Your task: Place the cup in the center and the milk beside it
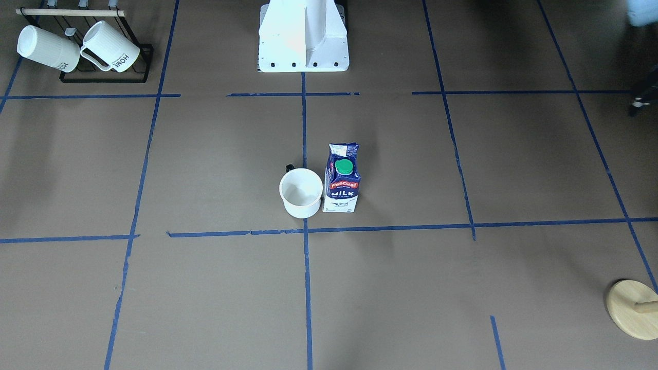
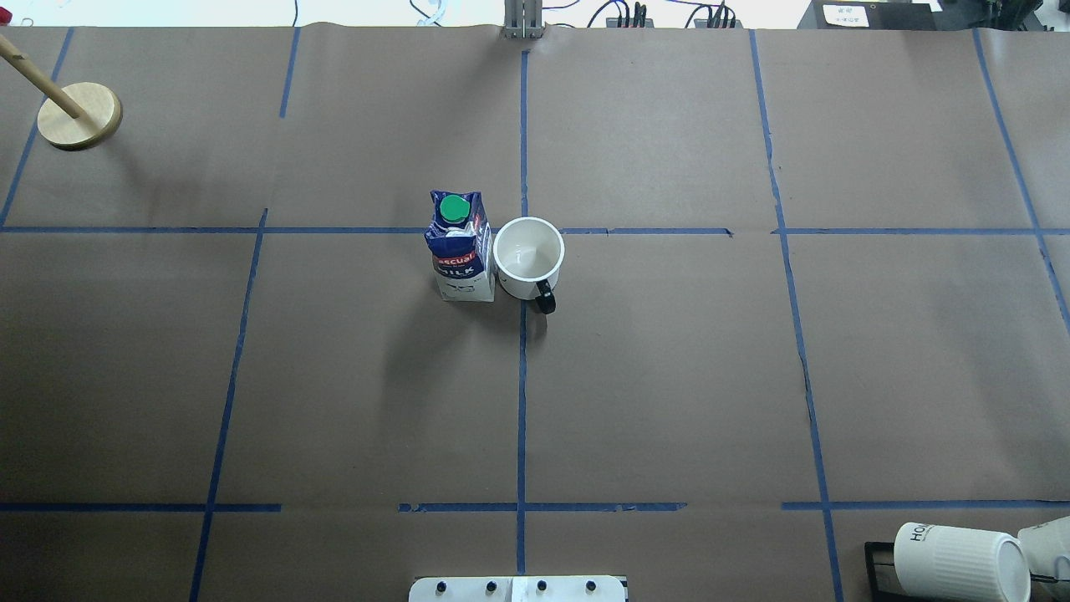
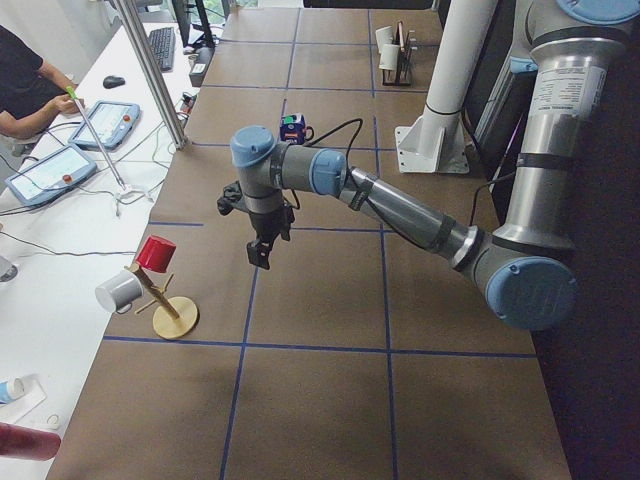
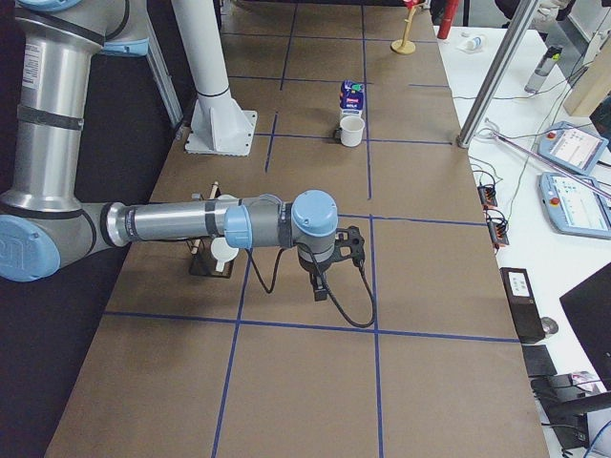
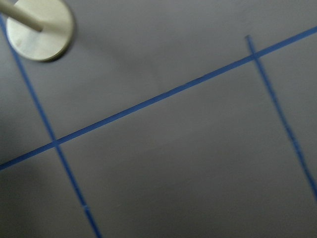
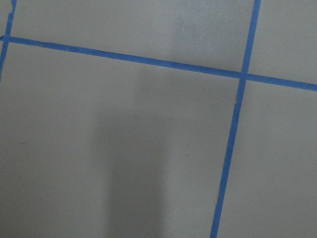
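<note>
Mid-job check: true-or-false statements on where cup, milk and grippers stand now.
1. The cup stands upright on the central tape line. True.
2. The milk lies toppled. False: it stands upright beside the cup.
3. The milk's cap is red. False: it is green.
4. The left gripper holds the cup. False: it hangs far from it.
5. The right gripper hangs away from both. True.

Silver arms (image 3: 400,205) wear blue joint caps (image 3: 252,147)
</note>
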Tool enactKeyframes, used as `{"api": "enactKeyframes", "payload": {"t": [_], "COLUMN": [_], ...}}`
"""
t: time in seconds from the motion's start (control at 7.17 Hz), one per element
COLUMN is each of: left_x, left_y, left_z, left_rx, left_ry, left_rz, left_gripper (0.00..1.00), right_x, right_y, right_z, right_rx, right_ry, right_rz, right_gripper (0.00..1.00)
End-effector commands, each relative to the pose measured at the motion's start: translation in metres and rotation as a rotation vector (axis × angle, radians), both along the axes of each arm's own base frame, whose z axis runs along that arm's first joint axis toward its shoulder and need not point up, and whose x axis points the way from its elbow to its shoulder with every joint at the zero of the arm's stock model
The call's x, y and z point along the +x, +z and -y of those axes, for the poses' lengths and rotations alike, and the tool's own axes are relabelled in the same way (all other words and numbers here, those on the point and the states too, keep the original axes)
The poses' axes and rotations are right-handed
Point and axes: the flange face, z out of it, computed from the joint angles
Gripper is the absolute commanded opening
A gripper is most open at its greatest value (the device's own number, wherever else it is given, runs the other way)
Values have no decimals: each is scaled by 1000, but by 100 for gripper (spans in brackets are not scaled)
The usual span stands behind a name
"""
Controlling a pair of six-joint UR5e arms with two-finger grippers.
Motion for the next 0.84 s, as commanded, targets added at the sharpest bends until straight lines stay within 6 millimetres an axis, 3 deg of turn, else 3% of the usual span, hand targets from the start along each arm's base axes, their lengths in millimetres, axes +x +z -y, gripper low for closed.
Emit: {"api": "enactKeyframes", "payload": {"t": [0.0, 0.28, 0.7], "left_x": [-50, -48, -50], "left_y": [57, 56, 56], "left_z": [-16, -18, -19], "left_rx": [-49, -105, -98], "left_ry": [-17, -78, -77], "left_rz": [-67, -65, -63], "left_gripper": [100, 100, 100], "right_x": [20, 29, 26], "right_y": [9, 6, 9], "right_z": [-10, -11, -18], "right_rx": [37, 7, -3], "right_ry": [-17, 5, -3], "right_rz": [-10, -9, -7], "right_gripper": [100, 100, 100]}}
